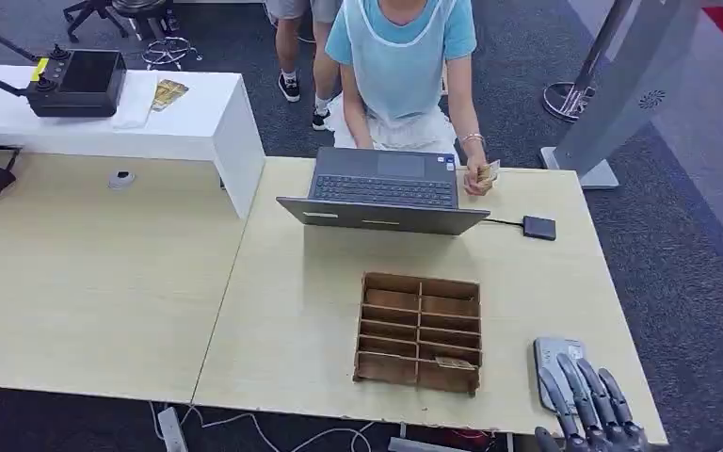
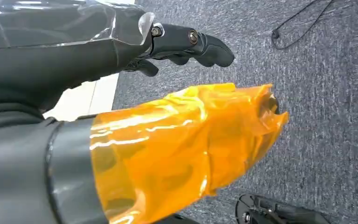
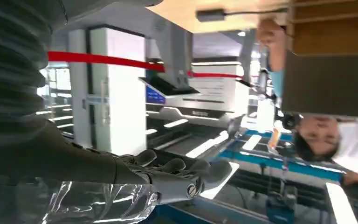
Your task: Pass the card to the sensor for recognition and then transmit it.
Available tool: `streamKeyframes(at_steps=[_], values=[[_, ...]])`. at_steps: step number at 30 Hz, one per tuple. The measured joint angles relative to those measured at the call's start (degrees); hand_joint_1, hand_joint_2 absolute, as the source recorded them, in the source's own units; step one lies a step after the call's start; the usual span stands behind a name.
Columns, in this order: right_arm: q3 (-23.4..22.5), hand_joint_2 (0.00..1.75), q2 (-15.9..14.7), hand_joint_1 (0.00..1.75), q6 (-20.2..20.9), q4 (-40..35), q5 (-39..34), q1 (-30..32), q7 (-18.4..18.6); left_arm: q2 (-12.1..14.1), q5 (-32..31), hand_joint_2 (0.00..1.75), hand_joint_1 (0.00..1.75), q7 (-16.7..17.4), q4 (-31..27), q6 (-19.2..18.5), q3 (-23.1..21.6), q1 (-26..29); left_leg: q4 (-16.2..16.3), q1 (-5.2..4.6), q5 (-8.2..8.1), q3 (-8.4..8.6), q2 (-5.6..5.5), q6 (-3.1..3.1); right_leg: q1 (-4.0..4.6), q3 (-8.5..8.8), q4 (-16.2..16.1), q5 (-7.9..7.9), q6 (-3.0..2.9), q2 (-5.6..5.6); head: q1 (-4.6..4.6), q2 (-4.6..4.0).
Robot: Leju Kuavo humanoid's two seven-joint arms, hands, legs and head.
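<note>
Wooden table (image 1: 292,301) carries laptop (image 1: 383,191), divided tray (image 1: 419,331), sensor (image 1: 539,227).

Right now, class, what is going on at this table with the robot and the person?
A person sits behind an open laptop and holds a small stack of cards beside it. The right robot hand is held up at the table's near edge, empty, fingers apart, over a grey pad. A wooden tray with compartments sits mid-table with one card in it. The left robot hand hangs over the carpet, empty.

Card (image 1: 455,363) flat in wooden organizer (image 1: 419,331)
</note>
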Motion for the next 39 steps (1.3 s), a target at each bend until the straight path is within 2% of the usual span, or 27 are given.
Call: streamKeyframes(at_steps=[1,2,3,5,7,8,9,10,12,17,24,39], values=[[-0.84,1.75,0.09,0.00,0.00,1.32,0.02,-0.44,1.21,-0.02,0.00,0.00,0.00,0.00,0.02,0.00,0.15,-0.04,0.00,0.00,0.00,-0.01,0.06,0.00,0.00,0.01,0.00,0.00,0.00,0.03,0.02,0.00],[-1.15,1.75,-0.09,0.00,0.29,2.60,0.00,-1.22,4.02,-0.04,0.00,0.00,0.00,0.00,0.06,0.00,0.28,-0.08,-0.02,0.01,0.00,-0.05,0.06,0.00,0.01,0.08,0.02,0.01,0.00,0.03,0.02,0.00],[-0.50,1.75,-1.43,0.00,1.31,4.41,-0.02,-2.61,9.72,-0.11,0.00,0.00,0.00,-0.04,0.18,0.00,0.41,-0.14,-0.02,0.01,0.00,-0.03,0.12,0.00,0.01,0.09,0.02,0.04,-0.02,0.06,0.02,0.00],[4.15,1.75,-7.08,0.00,4.14,7.60,0.02,-7.08,26.27,-0.24,0.00,0.00,0.00,-0.15,0.50,0.00,0.65,-0.32,-0.04,-0.02,-0.02,-0.43,0.51,0.02,-0.04,0.05,0.05,0.15,0.00,0.40,-0.04,0.00],[14.91,1.75,-12.47,0.00,7.26,10.52,0.09,-14.41,54.71,-0.31,0.09,0.00,0.00,-0.26,0.59,0.00,0.89,-0.73,-0.03,-0.02,-0.05,-0.31,0.68,0.02,-0.04,-0.04,0.02,0.23,-0.01,0.58,0.11,0.00],[20.70,1.75,-14.50,0.00,7.63,11.69,0.04,-17.18,61.99,-0.33,0.09,0.00,0.00,-0.42,0.63,0.00,1.03,-0.95,-0.02,-0.02,-0.04,-0.16,0.71,0.02,-0.04,-0.06,-0.01,0.22,0.02,0.63,0.13,0.00],[27.16,1.75,-16.80,0.00,7.63,12.71,0.17,-18.62,61.77,-0.31,0.11,0.00,0.00,-0.63,0.66,0.00,1.11,-1.06,-0.01,-0.02,-0.04,-0.06,0.56,0.02,-0.01,0.08,-0.04,0.17,0.08,0.54,0.13,0.00],[31.72,1.75,-18.06,0.00,7.58,13.42,0.20,-19.71,61.24,-0.28,0.09,0.00,0.00,-0.81,0.68,0.02,1.20,-1.09,0.01,-0.06,-0.04,-0.04,0.32,0.03,0.00,0.19,-0.06,0.14,0.13,0.40,0.13,0.00],[38.00,1.75,-18.89,0.00,7.54,15.03,0.11,-21.57,60.70,-0.31,0.15,0.00,0.00,-1.09,0.92,0.02,1.55,-0.94,0.01,-0.08,0.05,-0.09,0.07,0.00,-0.04,0.23,0.01,0.14,0.11,0.08,0.02,0.00],[44.41,1.75,-22.29,0.00,8.15,16.54,0.09,-23.91,60.41,-0.31,1.09,0.00,0.00,-0.98,1.20,0.02,1.99,-0.98,-0.03,-0.04,-0.05,-0.10,0.16,-0.10,0.05,0.19,0.05,0.01,-0.05,0.17,0.04,0.00],[48.05,1.75,-23.04,0.00,8.83,16.74,0.09,-24.37,60.39,-0.28,1.11,0.00,0.00,-1.14,1.40,0.02,2.18,-0.97,-0.05,-0.02,-0.12,-0.10,0.19,-0.16,0.02,0.18,0.05,-0.06,-0.07,0.18,0.04,0.00],[49.18,1.75,-23.50,0.00,9.35,16.36,0.09,-24.37,60.39,-0.28,1.11,0.00,0.00,-1.05,1.44,0.02,2.95,-0.96,-0.05,-0.02,-0.12,-0.07,0.19,-0.15,0.01,0.20,0.05,-0.05,-0.07,0.18,0.04,0.00]])
